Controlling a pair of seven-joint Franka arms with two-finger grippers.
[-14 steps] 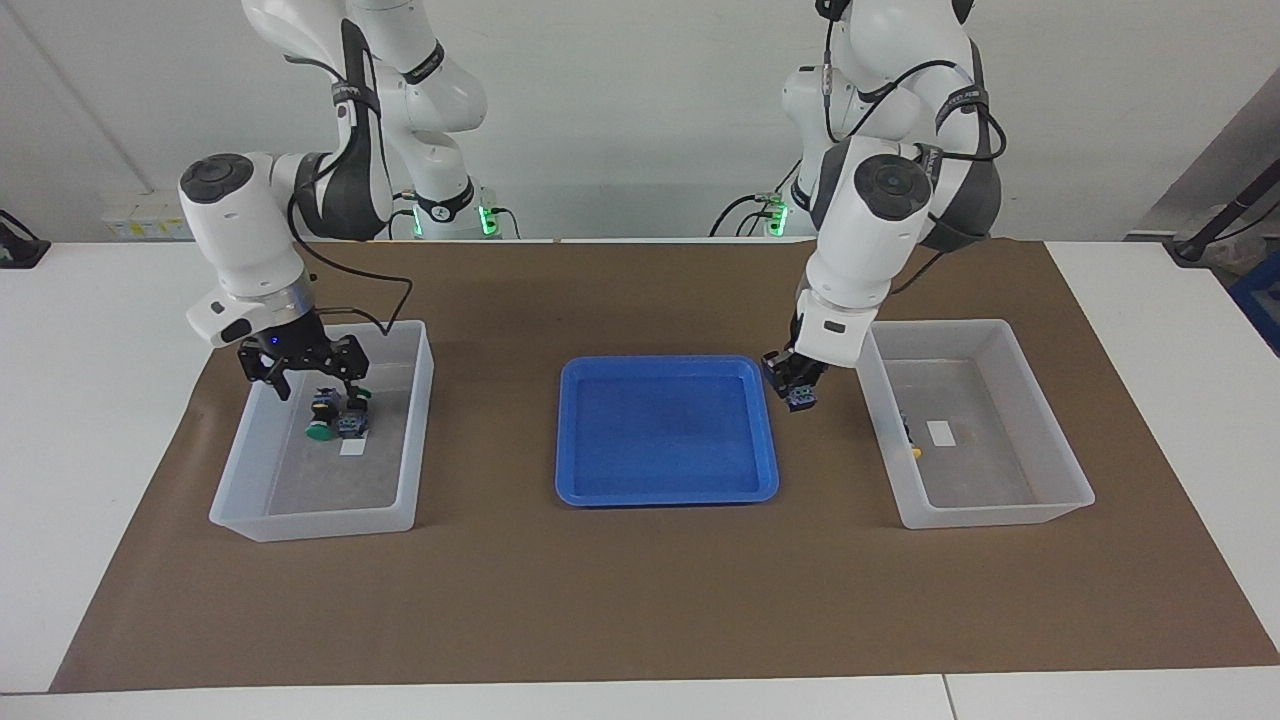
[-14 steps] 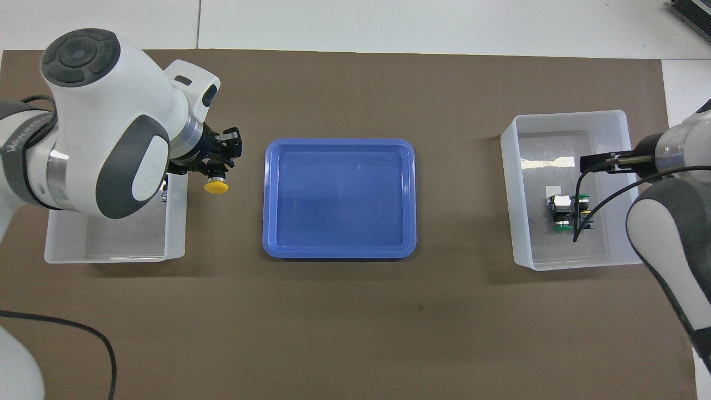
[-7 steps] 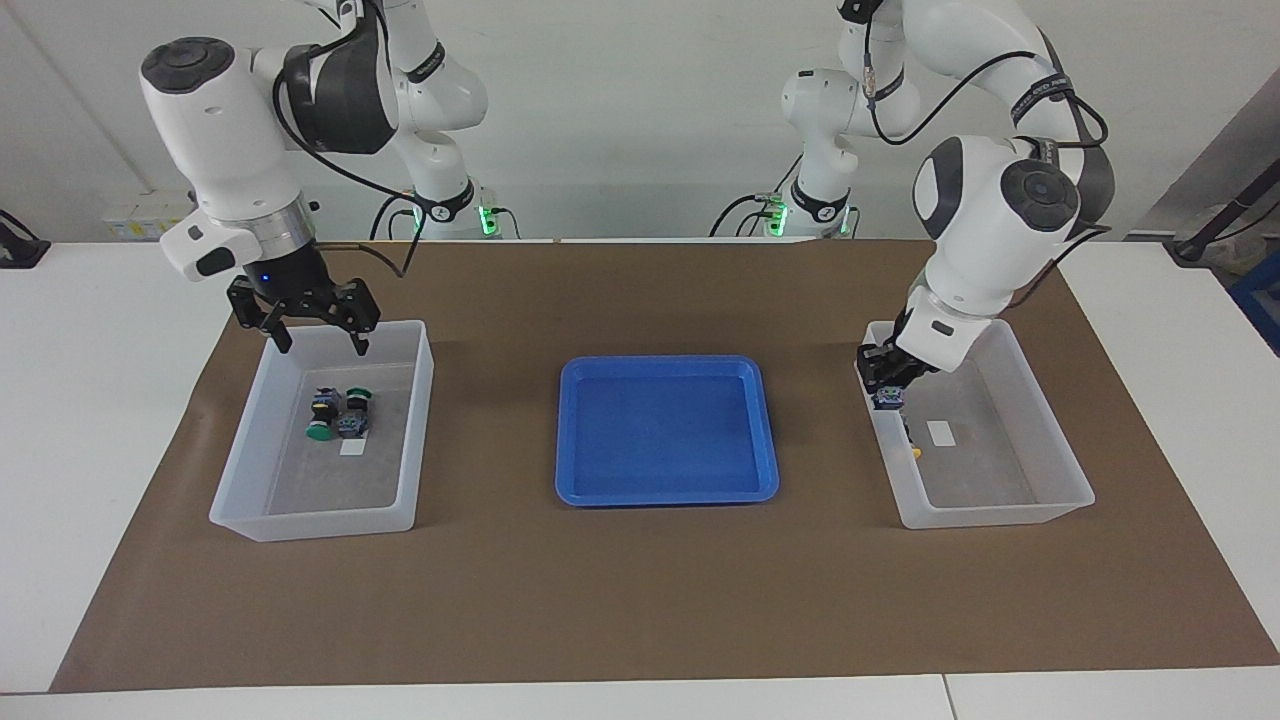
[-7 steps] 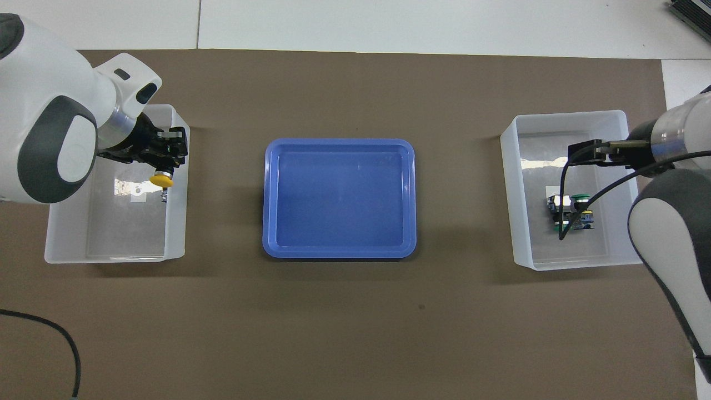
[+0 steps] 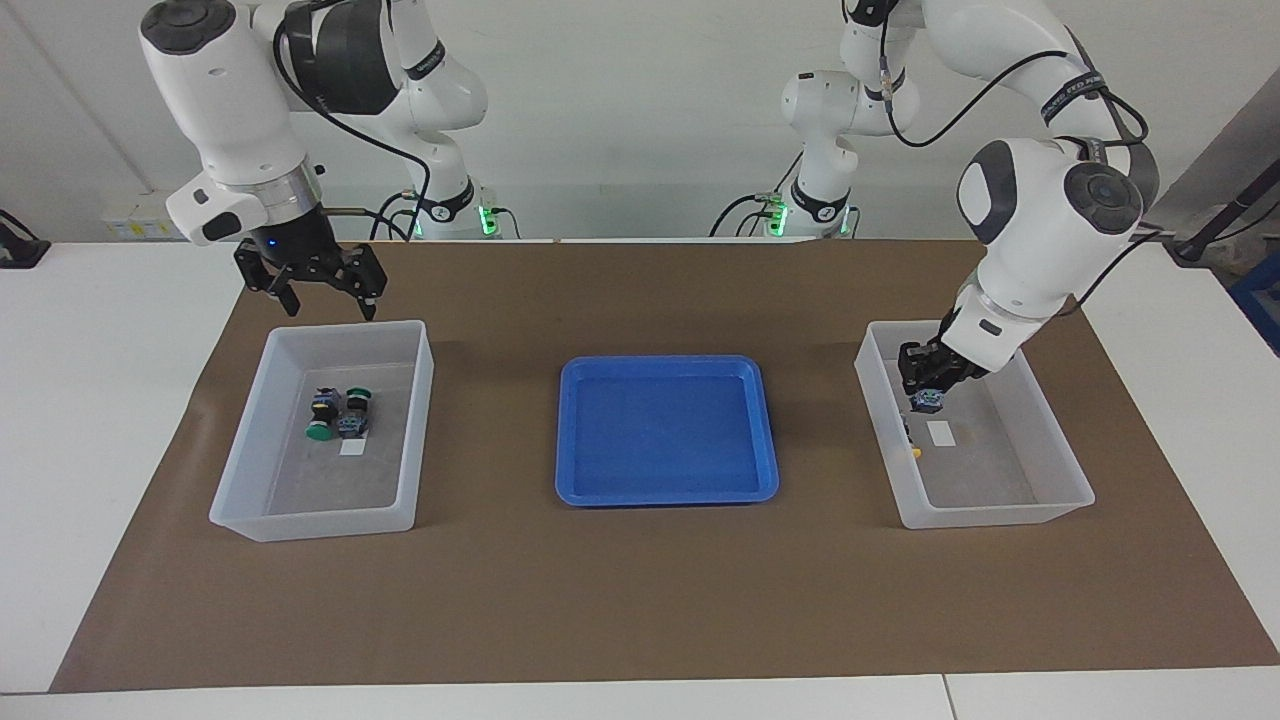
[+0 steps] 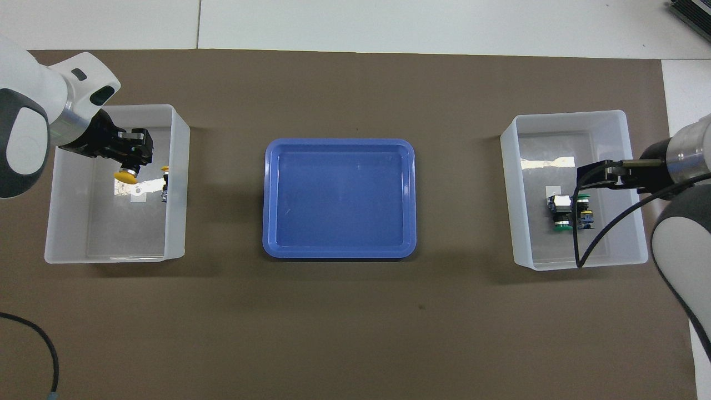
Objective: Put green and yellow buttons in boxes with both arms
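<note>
**What the views hide or cut off**

Facing view: held yellow button [image 5: 928, 401] shows only its dark body below the left gripper [image 5: 927, 392]; the cap is hidden. Second yellow button [image 5: 912, 440], lying against the box wall [image 5: 880, 440], too small to read beyond a yellow speck. Overhead view: both arms cut off by the picture's edges; right gripper [image 6: 590, 173] shows edge-on, fingers overlapping. Cable [image 6: 602, 228] crosses the green buttons [image 6: 571, 210].
</note>
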